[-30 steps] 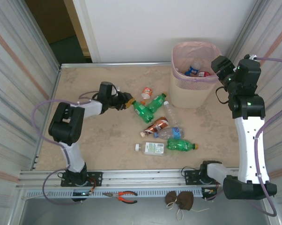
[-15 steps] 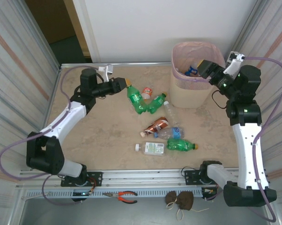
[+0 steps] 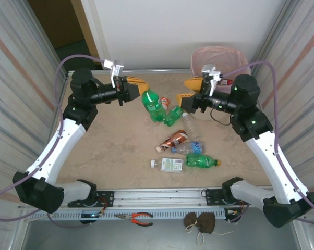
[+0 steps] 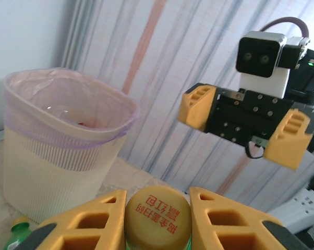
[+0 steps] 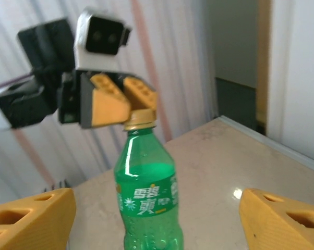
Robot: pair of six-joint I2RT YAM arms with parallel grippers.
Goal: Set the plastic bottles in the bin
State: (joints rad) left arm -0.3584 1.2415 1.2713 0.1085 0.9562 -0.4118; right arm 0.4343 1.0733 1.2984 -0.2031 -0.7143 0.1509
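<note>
1. Your left gripper (image 3: 132, 88) has its yellow fingers clamped on the yellow cap (image 4: 158, 216) of a green plastic soda bottle (image 3: 153, 104), which hangs in the air above the beige table (image 3: 110, 151).
2. In the right wrist view the bottle's long axis is upright, with the cap at 12 o'clock and the base at 6.
3. Your right gripper (image 3: 191, 89) has its fingers wide apart and holds nothing. In the top view it faces the bottle from 3 o'clock, not yet touching it.
4. The bottle's body sits centred ahead of those open fingers, so a straight advance should put one finger on each side of it.
5. The tall beige bin with the pink liner (image 3: 198, 54) stands at 1 o'clock from the right gripper. That arm is nearer to it, so a handover looks likely.
</note>
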